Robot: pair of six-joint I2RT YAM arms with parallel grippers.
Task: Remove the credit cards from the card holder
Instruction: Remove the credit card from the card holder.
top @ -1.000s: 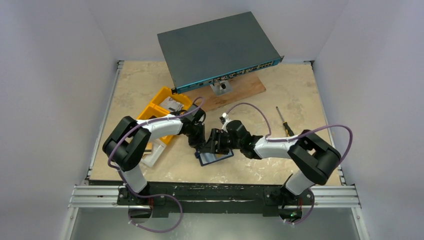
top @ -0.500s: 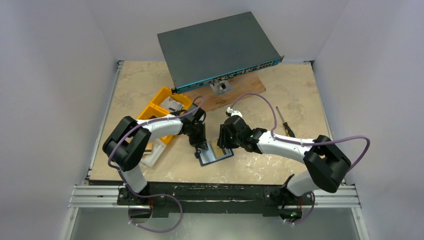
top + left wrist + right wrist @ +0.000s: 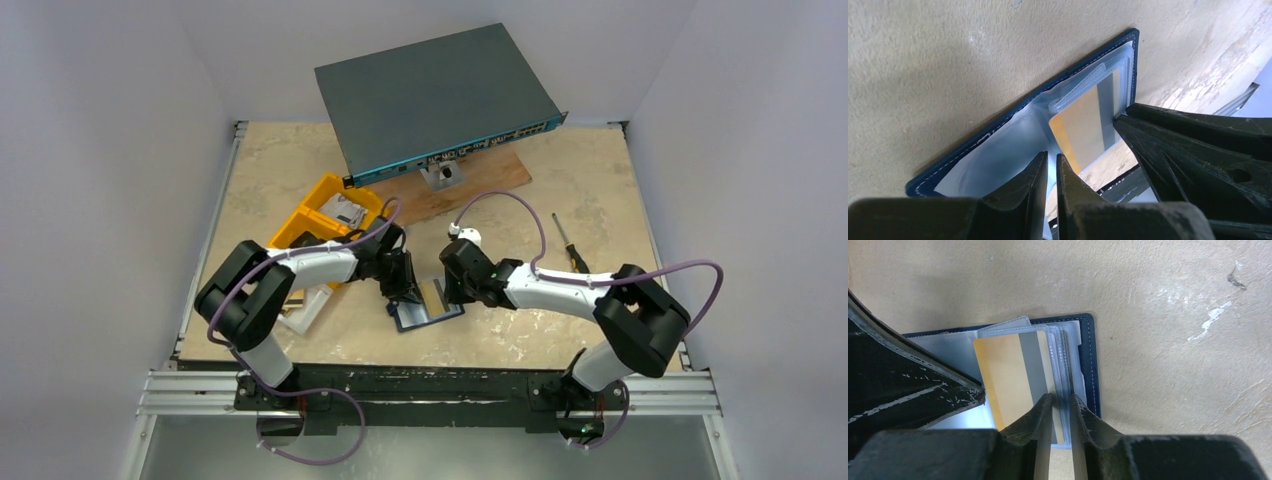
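Right wrist: right gripper (image 3: 1059,399) is being narrowed onto the card holder's (image 3: 1091,365) credit card (image 3: 1008,375) for extraction; fingers of left gripper (image 3: 1052,156) nearly together.

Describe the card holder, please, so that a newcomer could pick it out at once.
On the beige table, look near the front edge, where the left gripper and the right gripper meet. The card holder lies open there. Unlike the yellow bins to its left, it is a small navy wallet with clear sleeves and an orange-yellow card showing.
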